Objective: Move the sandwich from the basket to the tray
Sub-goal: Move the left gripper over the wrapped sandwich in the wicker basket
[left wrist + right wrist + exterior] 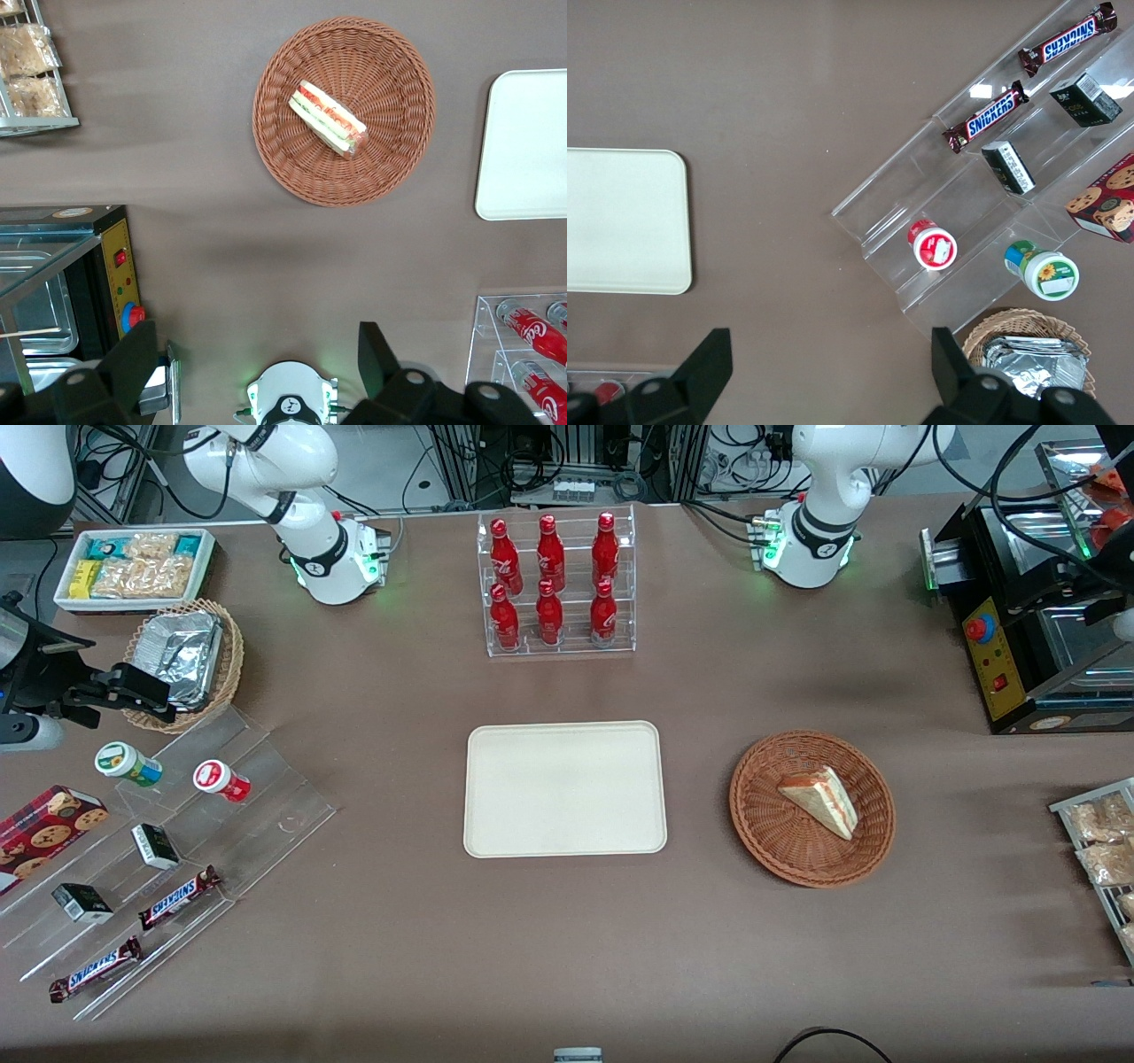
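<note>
My gripper [257,367] hangs high above the brown table [567,957], its two dark fingers [133,359] spread wide with nothing between them. The small triangular sandwich [819,802] of pale bread with red and green filling lies in the middle of the wide, round, reddish-brown wicker basket [762,824]. On a clock face laid over the front view, that basket sits at three o'clock from the flat, cream-coloured rectangular tray [564,789], about as far from me as the tray. The clear rack of red bottles [556,584] stands at the tray's twelve.
</note>
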{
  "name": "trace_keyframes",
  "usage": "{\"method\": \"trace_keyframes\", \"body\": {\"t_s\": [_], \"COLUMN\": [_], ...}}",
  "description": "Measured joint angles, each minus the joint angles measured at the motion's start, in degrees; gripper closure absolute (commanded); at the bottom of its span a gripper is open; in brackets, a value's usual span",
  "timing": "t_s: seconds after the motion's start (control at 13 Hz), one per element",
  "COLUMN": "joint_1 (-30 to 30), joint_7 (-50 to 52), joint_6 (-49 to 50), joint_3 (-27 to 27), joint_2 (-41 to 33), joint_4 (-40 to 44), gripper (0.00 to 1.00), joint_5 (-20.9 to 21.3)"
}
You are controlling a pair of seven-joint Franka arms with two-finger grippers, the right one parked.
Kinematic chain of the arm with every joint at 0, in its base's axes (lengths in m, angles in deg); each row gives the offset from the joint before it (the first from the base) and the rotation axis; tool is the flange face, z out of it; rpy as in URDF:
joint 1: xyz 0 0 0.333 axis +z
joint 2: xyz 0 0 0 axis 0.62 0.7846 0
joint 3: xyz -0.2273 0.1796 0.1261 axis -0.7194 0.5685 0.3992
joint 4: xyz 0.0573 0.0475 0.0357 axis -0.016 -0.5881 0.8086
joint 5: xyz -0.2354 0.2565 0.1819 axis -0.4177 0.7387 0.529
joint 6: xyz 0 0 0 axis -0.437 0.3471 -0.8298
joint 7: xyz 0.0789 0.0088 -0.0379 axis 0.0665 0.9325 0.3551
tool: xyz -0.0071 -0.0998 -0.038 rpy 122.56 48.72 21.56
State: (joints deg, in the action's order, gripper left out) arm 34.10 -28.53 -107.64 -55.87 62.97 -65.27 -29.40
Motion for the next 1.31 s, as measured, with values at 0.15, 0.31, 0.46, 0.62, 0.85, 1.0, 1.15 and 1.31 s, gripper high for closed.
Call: {"method": "trace_keyframes", "body": {"t_s": [0.15,0.31,0.46,0.62,0.85,1.0,1.15,1.31], "joint_1": [0.0,0.02,0.03,0.13,0.61,0.59,0.56,0.53], "joint_7": [0.04,0.06,0.33,0.84,9.47,15.45,20.47,24.6], "joint_6": [0.0,-0.01,-0.47,-3.27,-6.77,-9.19,-12.01,-14.14], "joint_3": [0.01,0.12,0.16,0.45,0.84,0.83,0.8,0.77], "joint_2": [0.0,0.34,2.52,5.63,10.09,12.7,15.52,18.14], "joint_4": [0.0,-0.2,-0.36,-0.41,-0.45,-0.57,-0.7,-0.98], "gripper": [0.0,0.0,0.0,0.0,0.0,0.0,0.0,0.0], "joint_5": [0.01,0.11,0.23,0.24,0.24,0.23,0.18,0.15]}}
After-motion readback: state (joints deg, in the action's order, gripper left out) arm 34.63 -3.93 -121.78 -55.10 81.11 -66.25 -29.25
